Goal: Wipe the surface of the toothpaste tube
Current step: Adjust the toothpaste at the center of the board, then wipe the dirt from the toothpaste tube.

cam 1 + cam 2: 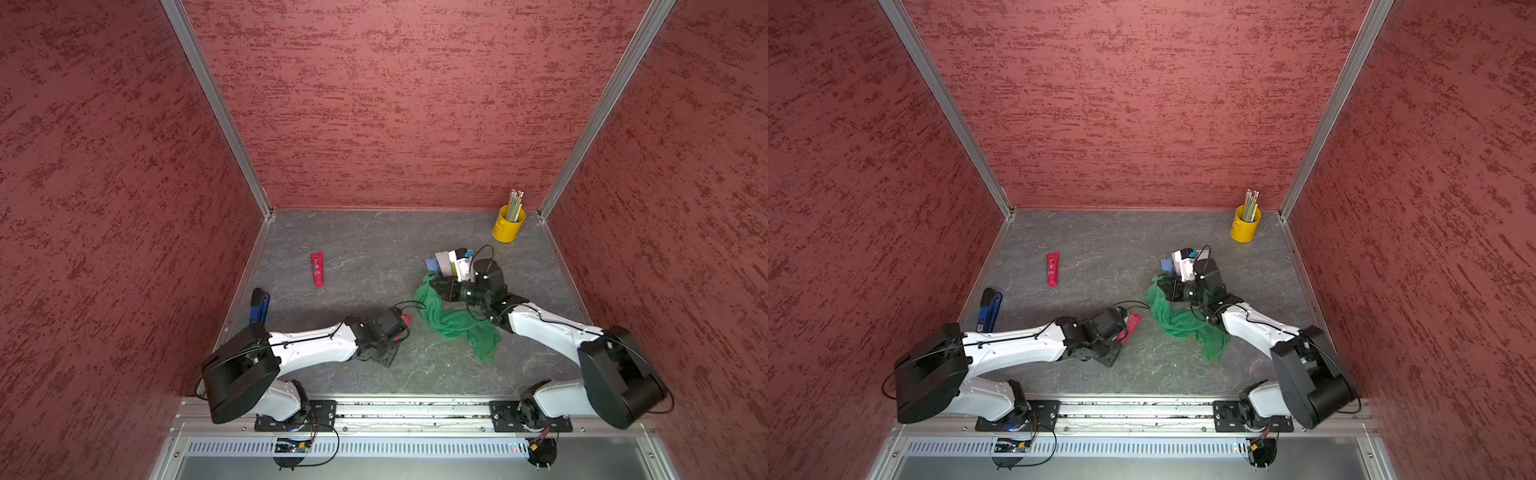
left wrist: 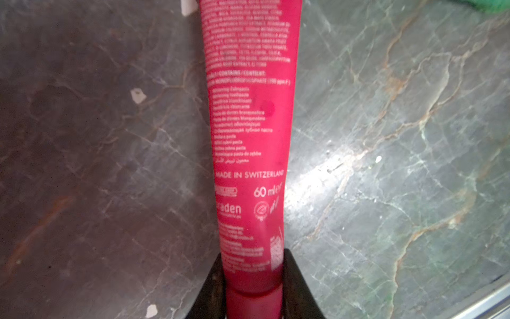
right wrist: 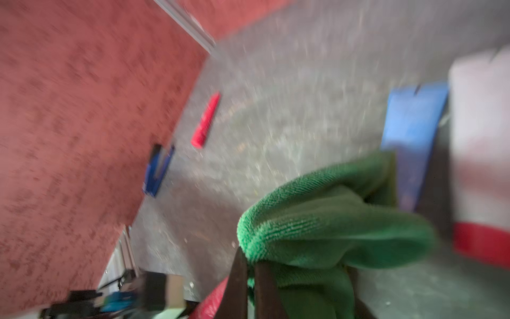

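Observation:
My left gripper [image 2: 254, 256] is shut on the red toothpaste tube [image 2: 249, 124] near its cap end. The tube's white-printed body reaches out above the grey table. In both top views only part of the tube [image 1: 405, 320] [image 1: 1133, 326] shows past the left wrist. My right gripper [image 3: 251, 262] is shut on a fold of the green cloth [image 3: 331, 221]. The rest of the cloth [image 1: 457, 328] [image 1: 1183, 326] trails on the table between the two arms. The right gripper [image 1: 434, 286] holds the cloth's far end, a short way right of the tube.
A second red tube [image 1: 317, 269] [image 1: 1052, 269] lies on the table at the left. A blue and black tool [image 1: 259, 305] lies by the left wall. Blue and white tubes [image 1: 451, 262] stand behind the right gripper. A yellow cup of pencils [image 1: 508, 224] stands at the back right.

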### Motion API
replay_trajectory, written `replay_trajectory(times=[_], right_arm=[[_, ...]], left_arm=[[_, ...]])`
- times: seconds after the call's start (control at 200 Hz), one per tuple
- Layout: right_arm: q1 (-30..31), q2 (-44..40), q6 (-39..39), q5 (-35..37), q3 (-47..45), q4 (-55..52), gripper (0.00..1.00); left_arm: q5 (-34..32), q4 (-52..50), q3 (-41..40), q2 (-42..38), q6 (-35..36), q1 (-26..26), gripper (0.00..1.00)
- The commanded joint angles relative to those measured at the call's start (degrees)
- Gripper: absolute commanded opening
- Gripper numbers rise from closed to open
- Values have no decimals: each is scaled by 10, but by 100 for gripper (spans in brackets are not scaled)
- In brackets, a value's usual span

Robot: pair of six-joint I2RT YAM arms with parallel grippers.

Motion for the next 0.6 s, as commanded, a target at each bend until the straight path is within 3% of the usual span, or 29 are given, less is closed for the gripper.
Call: replay_trajectory(times=[0.0,0.416,0.596], right_arm=[[41,45,-14,-16,26,0,0],[107,147,20,-39,3,59,0],[116,162,28,-37,-4,77,0]], left_arm=[[-1,27,-8,-26,10,0,35],[17,30,-43,-55,-25,4,28],[10,21,-48,-59,-51,-15,34]])
